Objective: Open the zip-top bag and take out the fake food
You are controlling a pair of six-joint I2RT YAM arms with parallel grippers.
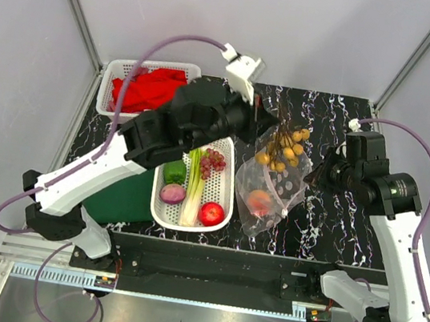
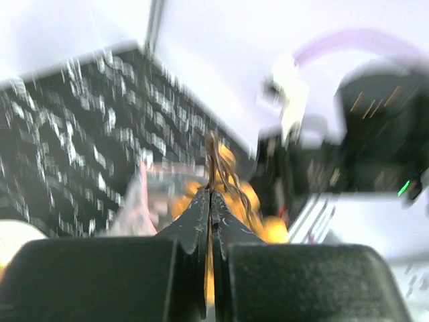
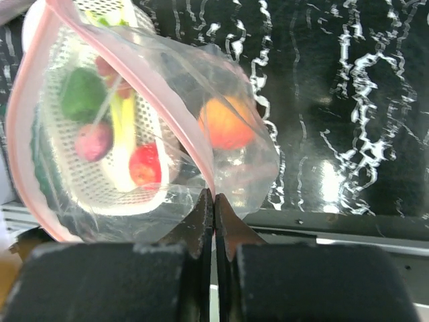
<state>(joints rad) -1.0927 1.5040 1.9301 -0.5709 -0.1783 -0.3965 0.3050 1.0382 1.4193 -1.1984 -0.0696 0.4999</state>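
Black marbled table [image 1: 334, 227], white walls [image 1: 299, 28]: zip-top bag [image 1: 278, 199] is pinched by right gripper [image 3: 213, 196].
Berry bunch [image 1: 284, 149] is clamped by its stem in left gripper [image 2: 210, 194], at the bag's mouth.

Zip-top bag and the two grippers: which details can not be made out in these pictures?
Left wrist view: motion blur; the left gripper is shut on the berry bunch stem, but whether the bunch is clear of the zip-top bag cannot be told.
Top view: the left arm hides part of a green object.
Right wrist view: the right gripper pinches the bag; the basket shows mostly through plastic.
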